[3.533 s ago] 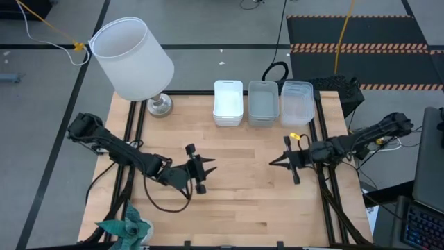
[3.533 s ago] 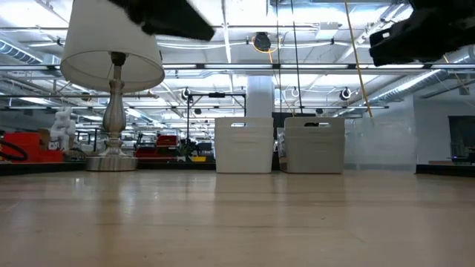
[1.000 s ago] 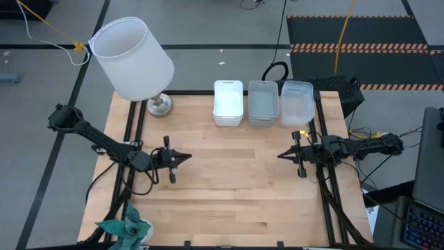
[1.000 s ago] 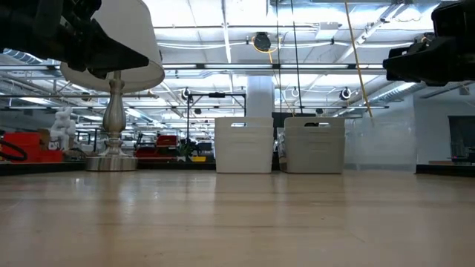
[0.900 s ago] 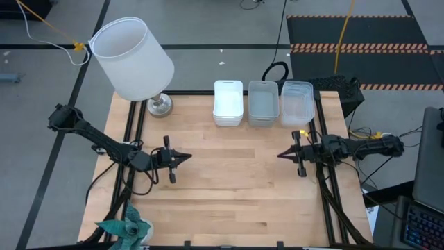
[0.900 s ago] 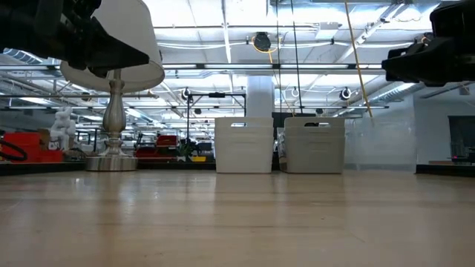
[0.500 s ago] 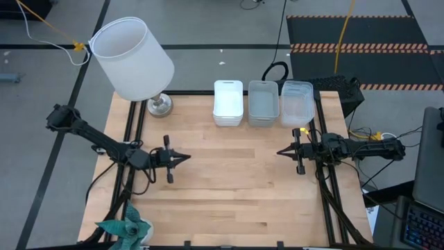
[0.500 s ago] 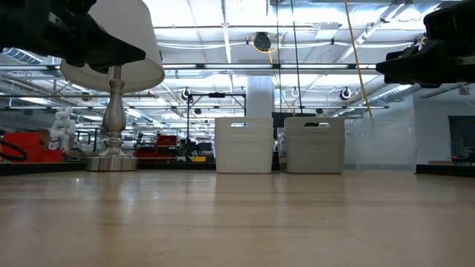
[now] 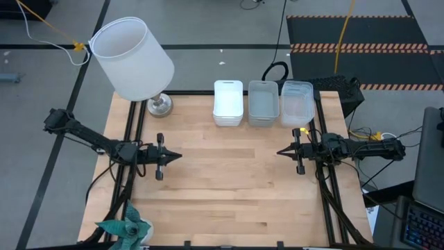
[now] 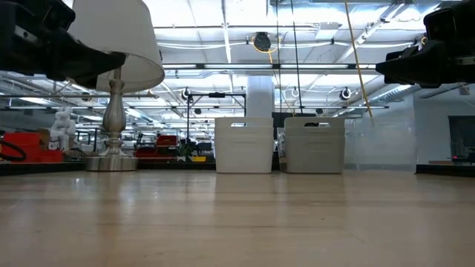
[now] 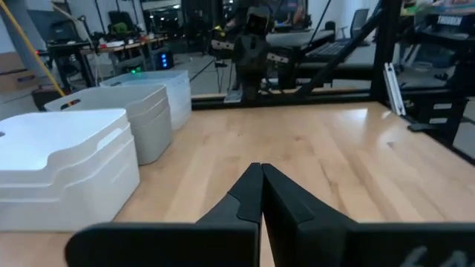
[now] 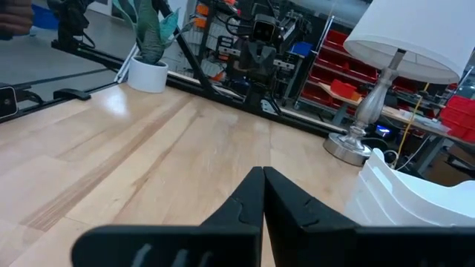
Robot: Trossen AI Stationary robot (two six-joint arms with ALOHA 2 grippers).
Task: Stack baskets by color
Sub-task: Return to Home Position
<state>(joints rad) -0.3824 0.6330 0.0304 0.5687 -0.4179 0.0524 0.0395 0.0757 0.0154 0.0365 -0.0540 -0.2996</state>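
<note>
Three stacks of baskets stand side by side on their bottoms at the table's far edge: white (image 9: 228, 102), grey (image 9: 263, 102) and clear (image 9: 297, 101). The left wrist view shows the same white stack (image 11: 67, 167), grey stack (image 11: 126, 111) and clear stack (image 11: 167, 89). My left gripper (image 9: 179, 155) hovers level over the table's left part, shut and holding nothing, pointing right. My right gripper (image 9: 279, 152) hovers level at the right side, shut and holding nothing, pointing left. Both stand well short of the baskets.
A lamp with a big white shade (image 9: 132, 59) stands on its metal foot (image 9: 159, 105) at the far left corner. A potted plant (image 9: 125, 229) sits at the near left corner. Bare wood (image 9: 229, 180) lies between the two grippers.
My left gripper has drawn back toward the table's left edge, and is now shut and level. The baskets have kept their places.
</note>
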